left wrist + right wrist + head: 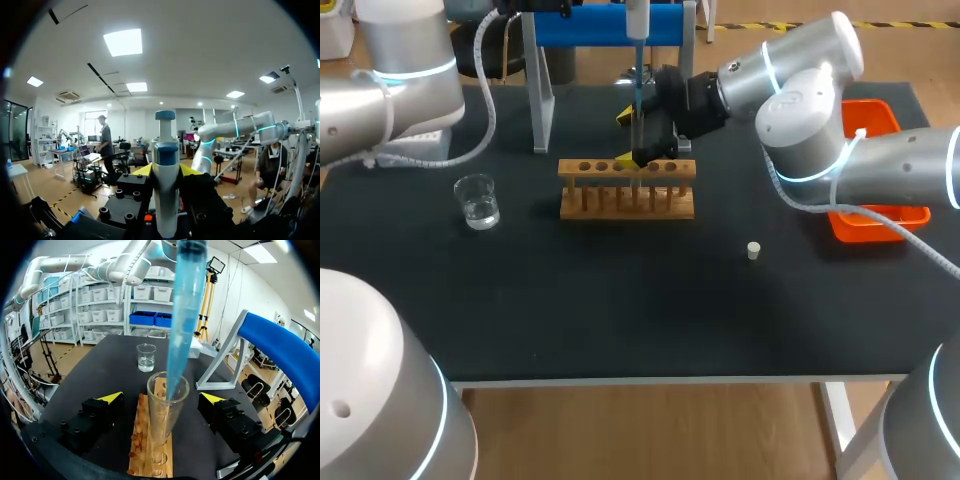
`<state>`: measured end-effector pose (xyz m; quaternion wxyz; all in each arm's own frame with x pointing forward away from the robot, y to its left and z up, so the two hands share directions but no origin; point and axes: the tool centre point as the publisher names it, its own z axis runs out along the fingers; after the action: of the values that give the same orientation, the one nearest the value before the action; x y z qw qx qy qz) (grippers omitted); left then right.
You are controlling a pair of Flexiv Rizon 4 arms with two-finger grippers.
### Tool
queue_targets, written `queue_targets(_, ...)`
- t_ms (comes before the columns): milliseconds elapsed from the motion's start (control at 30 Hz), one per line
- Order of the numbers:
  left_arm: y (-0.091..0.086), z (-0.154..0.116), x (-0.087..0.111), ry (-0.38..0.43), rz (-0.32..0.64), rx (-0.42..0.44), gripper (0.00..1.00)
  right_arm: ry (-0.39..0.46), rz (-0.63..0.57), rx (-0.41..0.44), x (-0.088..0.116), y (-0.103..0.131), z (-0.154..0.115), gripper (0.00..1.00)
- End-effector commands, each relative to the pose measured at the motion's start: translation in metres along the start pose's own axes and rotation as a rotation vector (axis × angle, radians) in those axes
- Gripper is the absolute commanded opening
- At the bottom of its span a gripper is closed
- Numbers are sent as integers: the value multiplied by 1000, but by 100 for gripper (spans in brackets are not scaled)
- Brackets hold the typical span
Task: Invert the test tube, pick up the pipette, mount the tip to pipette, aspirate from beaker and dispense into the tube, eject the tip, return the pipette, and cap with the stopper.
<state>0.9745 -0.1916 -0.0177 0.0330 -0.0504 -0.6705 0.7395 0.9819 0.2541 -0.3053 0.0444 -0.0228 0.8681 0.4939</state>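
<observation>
Tube (161, 420) upright in the rack (141, 440), with the blue tip (182, 315) dipped into its mouth.
Right tool (162, 399) is spread wide, one finger on either side of the tube, neither touching it. Left tool (166, 171) pinches the pipette (165, 210) above. Stopper (753, 250) lies on the bench (620, 300) right of the rack; beaker (146, 357) stands left of the rack.
</observation>
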Motion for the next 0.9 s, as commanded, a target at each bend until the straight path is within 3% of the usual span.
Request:
queue_targets(33, 4, -2, -3, 3, -1, 7, 0, 3, 0, 1, 0, 0, -1, 100)
queue_targets(900, 10, -17, -5, -26, -19, -3, 0, 3, 0, 1, 0, 0, -1, 100)
